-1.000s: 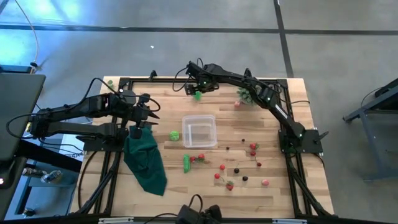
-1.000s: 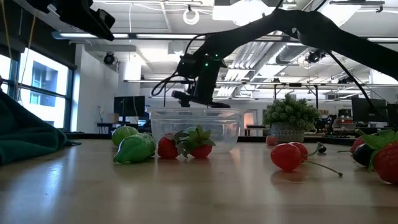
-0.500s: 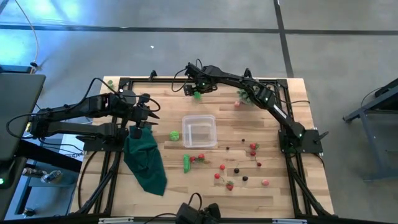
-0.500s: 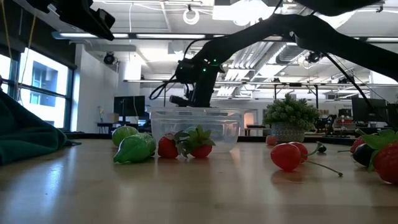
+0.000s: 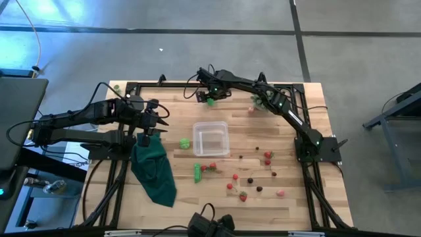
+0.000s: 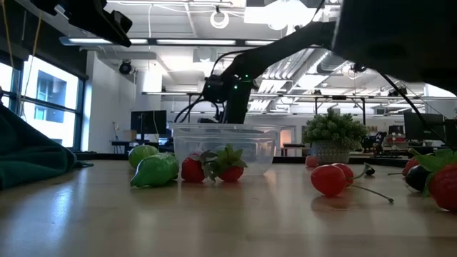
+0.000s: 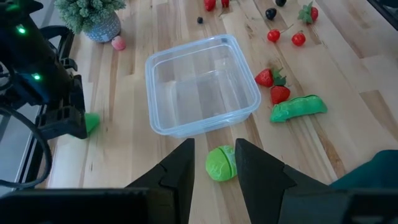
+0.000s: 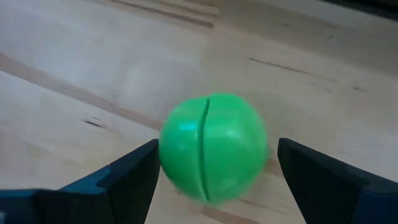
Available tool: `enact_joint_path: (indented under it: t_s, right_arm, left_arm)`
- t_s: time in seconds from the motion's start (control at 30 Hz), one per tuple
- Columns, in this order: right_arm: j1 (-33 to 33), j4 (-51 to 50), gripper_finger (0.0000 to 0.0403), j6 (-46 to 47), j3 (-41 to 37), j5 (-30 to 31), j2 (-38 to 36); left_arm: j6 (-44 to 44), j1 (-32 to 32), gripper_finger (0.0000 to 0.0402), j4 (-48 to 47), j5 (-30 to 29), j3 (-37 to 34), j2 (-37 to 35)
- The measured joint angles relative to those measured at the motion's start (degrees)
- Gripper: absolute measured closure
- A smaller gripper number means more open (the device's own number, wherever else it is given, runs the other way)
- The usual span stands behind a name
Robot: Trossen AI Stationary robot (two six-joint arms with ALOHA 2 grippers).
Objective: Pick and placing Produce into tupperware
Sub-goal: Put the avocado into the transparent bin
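Note:
A bright green ball of produce (image 8: 211, 146) lies on the wood near the table's far edge (image 5: 209, 101). My right gripper (image 8: 217, 180) is low over it and open, one finger on each side. The clear tupperware (image 5: 210, 138) stands empty mid-table. My left gripper (image 7: 214, 165) is open and raised at the table's left (image 5: 154, 128), touching nothing. In its wrist view a round green piece (image 7: 219, 163) shows between the fingers, lying on the table just left of the container. A green pod (image 5: 197, 172), strawberries and cherries (image 5: 250, 174) lie toward the near right. My right gripper comes at the green ball from above, fingers astride it. One finger (image 8: 134, 174) stands right against the ball's side, and I cannot tell whether it touches. The other finger (image 8: 323, 180) is clearly apart. The ball rests on the table.
A pale green spiky plant in a pot (image 5: 258, 101) stands at the far edge, right of my right gripper. A dark green cloth (image 5: 154, 168) hangs over the table's left side below my left arm. The black table frame (image 5: 177, 84) runs just beyond the green ball.
My right gripper has come down toward the table and a little toward the left edge, settling around the green ball. In the low view it has sunk behind the container's rim. The ball has stayed in place.

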Motion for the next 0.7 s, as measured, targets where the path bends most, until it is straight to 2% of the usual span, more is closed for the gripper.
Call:
enact_joint_path:
  t_s: [0.4, 0.7]
  right_arm:
    - [-0.31, 0.71, 0.0096, -1.39, 0.0, -0.41, 0.05]
    - [-0.68, -0.39, 0.0141, -2.0, 0.0, -0.85, 0.05]
  left_arm:
    - [0.01, 0.01, 0.0295, 0.0, 0.0, 0.0, -0.01]
    - [0.01, 0.01, 0.0295, -0.01, 0.0, 0.0, 0.0]
